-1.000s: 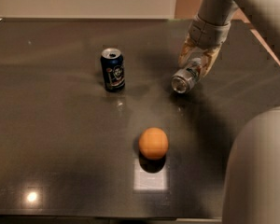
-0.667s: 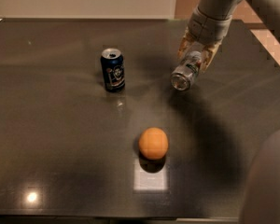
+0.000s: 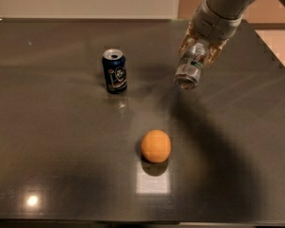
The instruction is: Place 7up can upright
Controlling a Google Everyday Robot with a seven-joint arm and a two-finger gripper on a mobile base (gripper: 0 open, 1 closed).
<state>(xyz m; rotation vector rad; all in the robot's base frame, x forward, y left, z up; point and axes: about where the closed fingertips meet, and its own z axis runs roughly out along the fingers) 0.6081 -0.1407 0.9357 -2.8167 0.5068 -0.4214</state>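
**A:** Dark, glossy table [image 3: 47,127], pale wall behind it. What's different from a second ago?

**B:** Two things. The pale rounded bulk that filled the near right corner has slid out of view. And the gripper claw [image 3: 199,56] sits a little higher and further back than it did, with the 7up can [image 3: 190,70] tipped more steeply.

**A:** Where's the can now?

**B:** Pinched between the claw's two fingers [image 3: 186,38]. It hangs just below them, slanted, with its round end pointing down and toward the camera. From the broad shadow spread on the table under it, I'd judge it's off the surface, not lying on it.

**A:** So for the task?

**B:** It looks like the can has been picked up but not stood up. It still has to be swung vertical and set down on its base before the claw lets go.

**A:** And the arm?

**B:** It comes in from the top right corner, forearm angled down and to the left, wrist bent so the fingers point at the table.

**A:** Anything close by?

**B:** A blue can [image 3: 115,71] stands upright well apart to the claw's left in this view. An orange [image 3: 156,146] sits well clear of the claw, nearer the camera. The patch right under the claw looks free.
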